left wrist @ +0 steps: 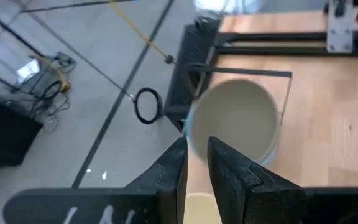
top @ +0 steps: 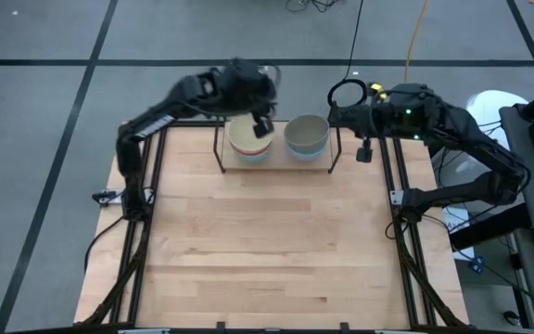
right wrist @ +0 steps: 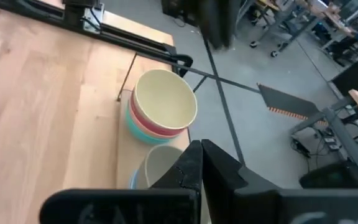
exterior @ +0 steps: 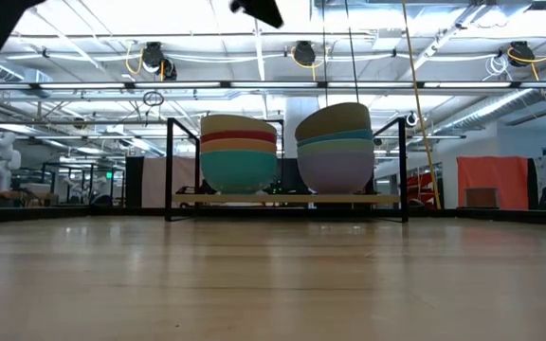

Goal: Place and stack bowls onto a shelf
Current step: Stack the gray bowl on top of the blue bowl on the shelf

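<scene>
The shelf (top: 334,153) stands at the table's far edge and carries two stacks of bowls. The left stack (exterior: 239,152) is cream on top, then magenta, orange and cyan. The right stack (exterior: 336,147) is olive-grey on top, then blue, pale green and lavender. Each stack's bottom bowl rests on the shelf's wood surface. My left gripper (top: 262,125) hangs above the cream bowl (left wrist: 201,208), holding nothing, with a narrow gap between its fingers (left wrist: 229,171). My right gripper (right wrist: 201,155) is shut and empty, just right of the shelf (top: 364,148).
The wooden tabletop (top: 267,250) stretches from the shelf to the near edge. Black frame rails (top: 401,232) run along both table sides. A cable with a ring (top: 346,93) hangs behind the shelf, beyond the far edge.
</scene>
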Motion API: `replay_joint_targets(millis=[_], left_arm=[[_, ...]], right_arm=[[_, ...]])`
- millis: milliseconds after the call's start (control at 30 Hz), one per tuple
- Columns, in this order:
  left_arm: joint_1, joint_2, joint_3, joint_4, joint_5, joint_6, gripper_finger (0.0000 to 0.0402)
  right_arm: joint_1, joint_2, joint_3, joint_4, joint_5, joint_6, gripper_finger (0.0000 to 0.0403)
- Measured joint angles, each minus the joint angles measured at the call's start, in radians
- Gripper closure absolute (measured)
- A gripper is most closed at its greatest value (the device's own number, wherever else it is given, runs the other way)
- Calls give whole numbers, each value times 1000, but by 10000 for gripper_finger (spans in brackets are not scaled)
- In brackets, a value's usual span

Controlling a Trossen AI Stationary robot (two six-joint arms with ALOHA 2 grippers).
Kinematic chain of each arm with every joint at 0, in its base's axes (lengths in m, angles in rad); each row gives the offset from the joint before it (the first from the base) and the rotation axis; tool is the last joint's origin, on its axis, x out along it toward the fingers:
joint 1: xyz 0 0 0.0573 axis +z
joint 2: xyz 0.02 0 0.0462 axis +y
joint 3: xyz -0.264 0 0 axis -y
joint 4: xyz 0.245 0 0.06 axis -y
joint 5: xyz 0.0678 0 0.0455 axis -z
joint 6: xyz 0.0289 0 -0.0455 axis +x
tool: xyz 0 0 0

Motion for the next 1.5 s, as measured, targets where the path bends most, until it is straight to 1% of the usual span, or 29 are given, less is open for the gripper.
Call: replay_joint_targets(millis=[200, 433, 500, 600, 700, 767, 967, 1167, 1233, 1333, 1500], left_arm=[[71, -118, 0, -171, 0, -38, 332], [136, -203, 0, -393, -2, -128, 334], [158, -220, -2, -470, -5, -140, 343], [177, -229, -1, -528, -9, -142, 364], [202, -242, -13, -520, -9, -136, 389], [211, -249, -13, -521, -9, -110, 396], [254, -249, -13, -521, -9, -98, 395], [295, -249, -13, -521, -9, -73, 392], [305, -250, -13, -521, -9, -72, 392], [318, -249, -13, -521, -9, -53, 397], [339, -249, -13, -521, -8, -35, 391]], right_arm=[[-1, 12, -79, 76, 13, -13, 403], [0, 11, -220, 244, 12, -31, 403], [4, 10, -247, 274, 13, -31, 403], [8, 10, -269, 318, 13, -30, 403], [10, 10, -272, 337, 9, 9, 403], [13, 10, -272, 336, 9, 48, 403], [13, 8, -272, 337, 11, 97, 403], [14, 8, -272, 337, 10, 101, 403], [14, 8, -272, 337, 9, 137, 403], [14, 8, -272, 337, -31, 199, 403], [13, 9, -272, 344, -67, 217, 403]])
